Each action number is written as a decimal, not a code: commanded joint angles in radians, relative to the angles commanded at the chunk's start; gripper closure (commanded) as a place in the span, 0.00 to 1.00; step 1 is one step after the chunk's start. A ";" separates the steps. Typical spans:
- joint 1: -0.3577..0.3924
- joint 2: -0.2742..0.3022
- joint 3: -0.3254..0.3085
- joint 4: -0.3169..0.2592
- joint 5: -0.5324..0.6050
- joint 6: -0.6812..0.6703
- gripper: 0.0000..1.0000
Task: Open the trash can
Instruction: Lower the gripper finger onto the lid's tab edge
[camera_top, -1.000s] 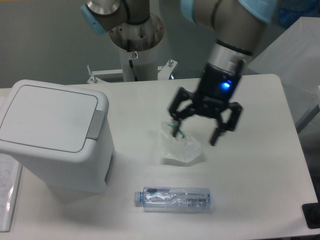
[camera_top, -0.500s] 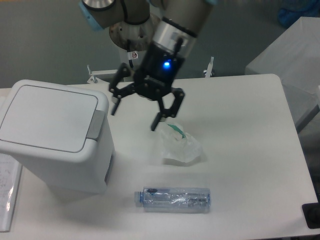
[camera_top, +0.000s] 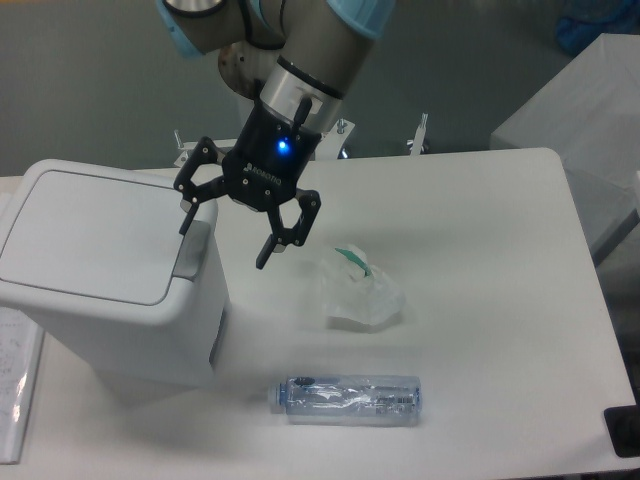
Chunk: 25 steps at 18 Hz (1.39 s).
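Approach step: gripper (camera_top: 226, 238), fingers apart, hovers beside trash can (camera_top: 105, 275); next, press its grey tab (camera_top: 192, 249)

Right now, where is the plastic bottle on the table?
The bottle lies on its side near the table's front edge, just right of the trash can and below the crumpled bag.

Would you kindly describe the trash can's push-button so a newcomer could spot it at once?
Find the white trash can at the table's left. On its right top edge, just below the open hand, sits the grey push-button tab, the only grey part on the white bin.
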 joint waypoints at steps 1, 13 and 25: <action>0.000 0.000 -0.002 0.000 0.000 0.000 0.00; -0.003 -0.018 -0.009 0.000 0.037 0.032 0.00; -0.005 -0.032 -0.015 0.021 0.048 0.052 0.00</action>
